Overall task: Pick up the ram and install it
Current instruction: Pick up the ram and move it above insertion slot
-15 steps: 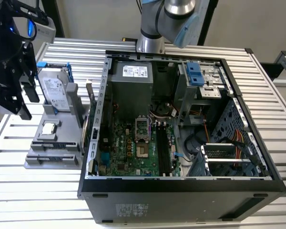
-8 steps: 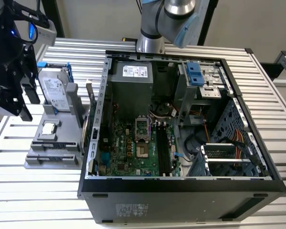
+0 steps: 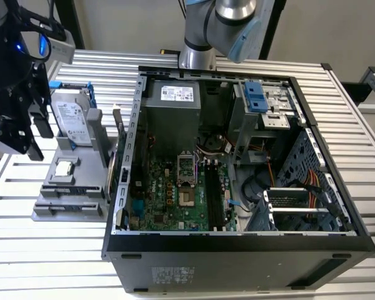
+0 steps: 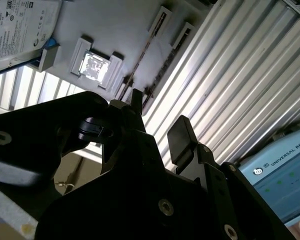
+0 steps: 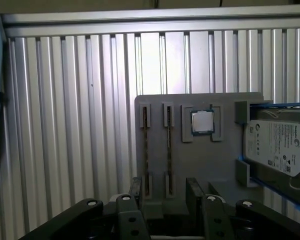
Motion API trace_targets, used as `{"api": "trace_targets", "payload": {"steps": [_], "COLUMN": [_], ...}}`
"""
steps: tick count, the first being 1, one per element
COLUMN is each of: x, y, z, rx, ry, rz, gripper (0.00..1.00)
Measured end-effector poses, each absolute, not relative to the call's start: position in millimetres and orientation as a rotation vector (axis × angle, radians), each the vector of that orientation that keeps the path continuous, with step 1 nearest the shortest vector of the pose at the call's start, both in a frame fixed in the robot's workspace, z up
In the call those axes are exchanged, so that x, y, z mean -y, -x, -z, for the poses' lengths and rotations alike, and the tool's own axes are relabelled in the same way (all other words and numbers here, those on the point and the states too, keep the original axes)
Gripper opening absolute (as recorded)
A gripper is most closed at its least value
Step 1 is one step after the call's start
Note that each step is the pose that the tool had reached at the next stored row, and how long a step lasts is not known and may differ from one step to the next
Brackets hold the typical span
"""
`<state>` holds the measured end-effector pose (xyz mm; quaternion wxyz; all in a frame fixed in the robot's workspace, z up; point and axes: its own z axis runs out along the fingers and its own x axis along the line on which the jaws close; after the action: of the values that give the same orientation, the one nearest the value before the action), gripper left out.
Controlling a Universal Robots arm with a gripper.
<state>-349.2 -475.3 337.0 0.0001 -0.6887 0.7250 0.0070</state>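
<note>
The ram (image 5: 146, 150) stands on its thin edge in a grey holder tray (image 5: 205, 165), with each end seated in a small slotted block, so only its narrow dark top edge faces the first wrist view. A second ram stick (image 5: 169, 150) stands just beside it in the same way, parallel to it and a little apart. Their long axes run along the slats of the metal table (image 5: 65, 125). In the exterior view this puts them lying across the picture, with one end of each pointing toward the open computer case (image 3: 237, 244) on the exterior view's right of the tray. On the same tray, the square silver processor chip (image 5: 202, 121) sits in its own pocket beside the second stick, and the silver hard drive (image 5: 275, 145) with its white label lies beyond that. The gripper (image 5: 165, 192) hangs above the tray with its two black fingers (image 5: 195, 192) spread apart and nothing between them, touching neither stick. In the first wrist view both sticks fall within the gap between the fingers. In the second wrist view the sticks show as thin dark lines (image 4: 145, 52) beyond the fingertips. In the exterior view the gripper (image 3: 37, 140) hangs over the tray's far-left side, clear of the parts. Inside the case the green motherboard (image 3: 169, 194) lies exposed.
</note>
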Motion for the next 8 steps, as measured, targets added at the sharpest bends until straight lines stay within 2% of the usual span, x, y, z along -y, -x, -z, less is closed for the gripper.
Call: {"api": "trace_targets", "payload": {"steps": [8], "x": [475.2], "y": [349.3], "z": [-332.9], "rx": [-2.278], "ry": [2.164], "rz": [-0.023], "gripper": [1.00]}}
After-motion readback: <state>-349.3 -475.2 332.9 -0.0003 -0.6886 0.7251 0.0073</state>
